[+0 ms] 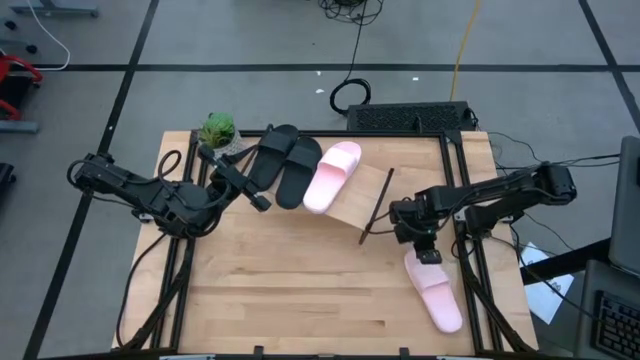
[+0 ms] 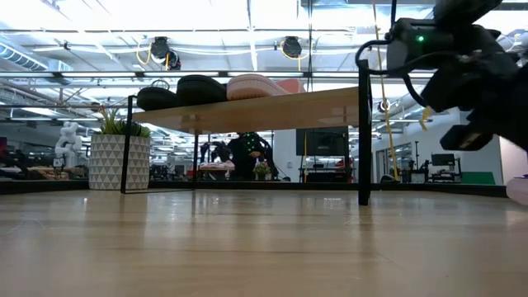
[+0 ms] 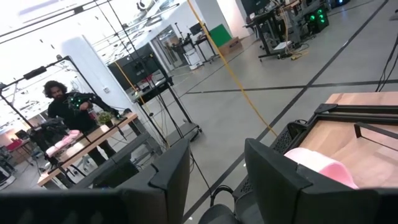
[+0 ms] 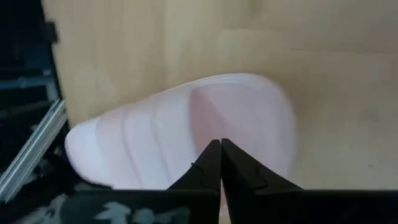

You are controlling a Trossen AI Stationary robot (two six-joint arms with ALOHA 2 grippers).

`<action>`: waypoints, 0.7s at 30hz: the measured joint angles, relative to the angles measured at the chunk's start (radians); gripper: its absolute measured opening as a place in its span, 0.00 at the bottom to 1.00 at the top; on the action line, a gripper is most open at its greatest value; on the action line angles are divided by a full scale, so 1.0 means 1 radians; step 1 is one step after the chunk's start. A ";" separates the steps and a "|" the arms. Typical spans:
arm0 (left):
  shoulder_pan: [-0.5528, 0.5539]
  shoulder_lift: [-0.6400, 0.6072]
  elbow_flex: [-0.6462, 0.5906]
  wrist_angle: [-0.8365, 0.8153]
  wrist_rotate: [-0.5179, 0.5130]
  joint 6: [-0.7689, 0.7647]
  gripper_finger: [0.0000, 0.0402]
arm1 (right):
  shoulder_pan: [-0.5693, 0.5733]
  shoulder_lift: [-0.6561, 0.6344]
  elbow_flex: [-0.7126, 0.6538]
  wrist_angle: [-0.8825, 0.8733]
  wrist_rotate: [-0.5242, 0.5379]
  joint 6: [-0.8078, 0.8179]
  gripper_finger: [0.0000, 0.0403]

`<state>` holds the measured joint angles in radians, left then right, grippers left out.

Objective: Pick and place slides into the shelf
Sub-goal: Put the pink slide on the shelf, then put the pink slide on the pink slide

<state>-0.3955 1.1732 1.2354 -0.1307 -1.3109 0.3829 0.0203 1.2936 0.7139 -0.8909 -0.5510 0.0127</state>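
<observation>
The shelf (image 1: 360,205) stands at the table's far middle, and its plank top also shows in the low view (image 2: 272,107). Two black slides (image 1: 285,165) and one pink slide (image 1: 331,175) lie on it side by side. The second pink slide (image 1: 437,292) lies flat on the table at the near right. My right gripper (image 1: 427,256) is shut, pointing down over that slide's far end (image 4: 186,124). My left gripper (image 1: 260,200) is open and empty beside the near end of the leftmost black slide; the shelf's pink slide shows past its fingers (image 3: 320,165). My right gripper's shut fingertips (image 4: 217,162) point down at the top of the pink slide (image 4: 236,112), near its far end. I cannot tell whether they touch it. The slide lies flat on the table.
A small potted plant (image 1: 217,130) stands at the table's far left corner, next to the shelf. A black frame rail (image 1: 470,290) runs along the table's right edge beside the pink slide. Bare tabletop (image 1: 300,290) spreads across the near middle. A person (image 3: 59,102) stands in the room beyond.
</observation>
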 joint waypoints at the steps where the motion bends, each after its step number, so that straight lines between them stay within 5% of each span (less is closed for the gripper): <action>1: -0.001 0.000 0.000 0.000 0.000 -0.001 0.40 | -0.015 -0.006 0.000 0.000 0.005 0.003 0.00; 13: -0.019 0.000 0.000 0.000 0.000 0.000 0.40 | -0.113 -0.030 0.000 -0.132 -0.173 -0.082 0.01; 21: -0.019 0.000 0.000 0.000 0.000 -0.001 0.40 | -0.094 -0.030 0.000 -0.132 -0.210 -0.097 0.15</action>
<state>-0.4149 1.1732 1.2354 -0.1310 -1.3113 0.3820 -0.0741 1.2636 0.7143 -1.0225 -0.7608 -0.0848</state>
